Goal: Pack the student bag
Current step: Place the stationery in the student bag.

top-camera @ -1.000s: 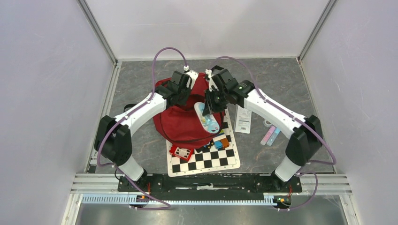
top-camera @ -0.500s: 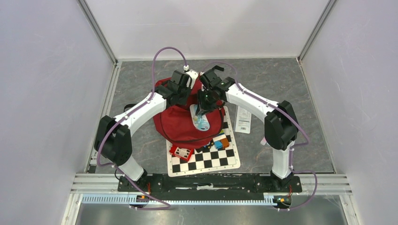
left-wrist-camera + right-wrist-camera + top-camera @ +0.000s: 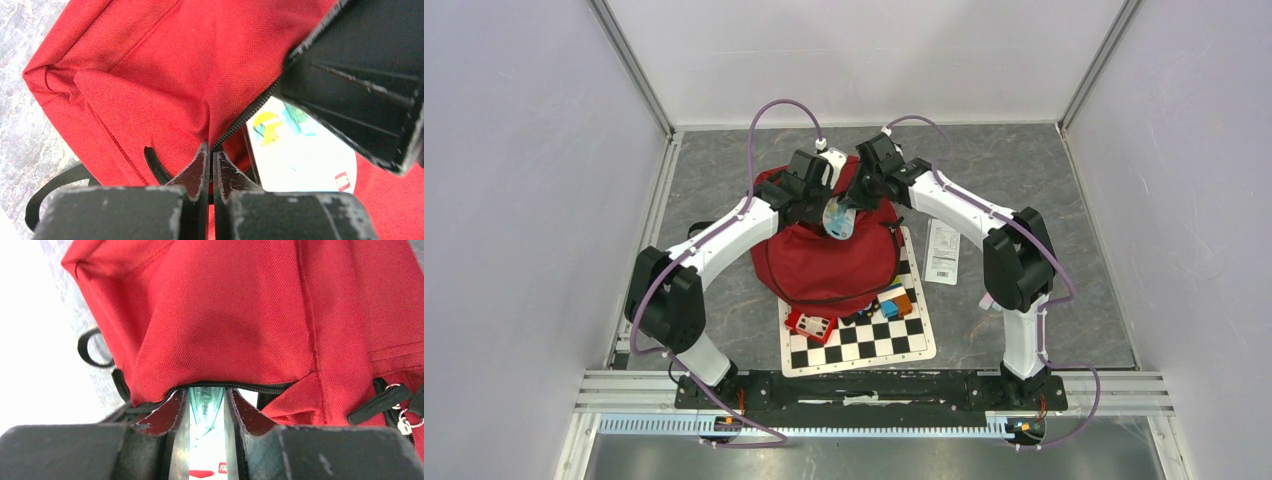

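The student bag (image 3: 819,265) is a red backpack lying on the grey table, partly over a chessboard mat. My left gripper (image 3: 817,203) is shut on the fabric edge beside the bag's black zipper (image 3: 245,116), holding the opening up. In the left wrist view its fingertips (image 3: 204,159) pinch the red cloth. My right gripper (image 3: 852,197) is shut on a flat white printed pack (image 3: 837,219), whose printed face shows between the jaws (image 3: 206,435). The pack's front end sits at the zipper mouth (image 3: 235,386). It shows white beside the left fingers (image 3: 305,155).
The chessboard mat (image 3: 864,342) lies in front of the bag with a red box (image 3: 810,323) and orange and blue blocks (image 3: 894,298) on it. A white leaflet (image 3: 941,252) and pink and blue sticks (image 3: 999,290) lie to the right.
The right arm has swung left and towards the back with the pack, from over the bag's front to the opening next to the left gripper. The left gripper has stayed put.
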Controlling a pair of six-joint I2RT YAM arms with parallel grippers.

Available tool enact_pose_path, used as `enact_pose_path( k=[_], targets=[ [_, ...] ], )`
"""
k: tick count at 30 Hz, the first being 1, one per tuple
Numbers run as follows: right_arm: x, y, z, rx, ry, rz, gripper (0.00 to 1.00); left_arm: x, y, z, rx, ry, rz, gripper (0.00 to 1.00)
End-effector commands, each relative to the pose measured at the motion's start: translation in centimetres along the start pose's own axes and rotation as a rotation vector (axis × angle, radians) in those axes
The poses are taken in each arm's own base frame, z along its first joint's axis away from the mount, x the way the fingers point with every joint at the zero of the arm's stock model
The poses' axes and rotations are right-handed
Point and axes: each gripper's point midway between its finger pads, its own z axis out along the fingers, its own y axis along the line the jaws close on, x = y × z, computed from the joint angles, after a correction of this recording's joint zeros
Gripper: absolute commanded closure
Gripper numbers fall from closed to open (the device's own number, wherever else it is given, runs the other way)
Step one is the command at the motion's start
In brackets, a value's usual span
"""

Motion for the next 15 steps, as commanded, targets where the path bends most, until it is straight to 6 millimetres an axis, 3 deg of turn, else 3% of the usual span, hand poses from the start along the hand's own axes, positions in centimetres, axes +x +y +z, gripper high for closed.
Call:
enact_pose_path(
  k=[1,4,7,8,12,15],
  targets=[
    [-4.7,2.2,1.3,-0.021,-0.199,0.126,1.0,-2.6,-0.8,-0.7,0.041,-0.068,-0.043,0.98],
    [-5.4,1.5,2.1,0.038,-0.246,0.144,0.94,-2.6,-0.8,-0.7,0.039,-0.07,-0.041,0.98],
    [-5.5,1.9,2.4,0.013,-0.272,0.163,0.78,-2.6,-1.0,-0.7,0.051,-0.069,-0.044,0.98],
    [-5.7,2.2,2.3,0.007,-0.281,0.155,0.67,-2.6,-1.0,-0.6,0.048,-0.069,-0.044,0.98],
    [-5.6,1.9,0.5,0.027,-0.318,0.098,0.29,-2.4,-0.6,-0.5,0.024,-0.058,-0.039,0.98],
    [-5.0,0.9,-1.4,0.013,-0.325,0.041,0.23,-2.4,-0.3,-0.5,0.007,-0.057,-0.038,0.98]
  ],
)
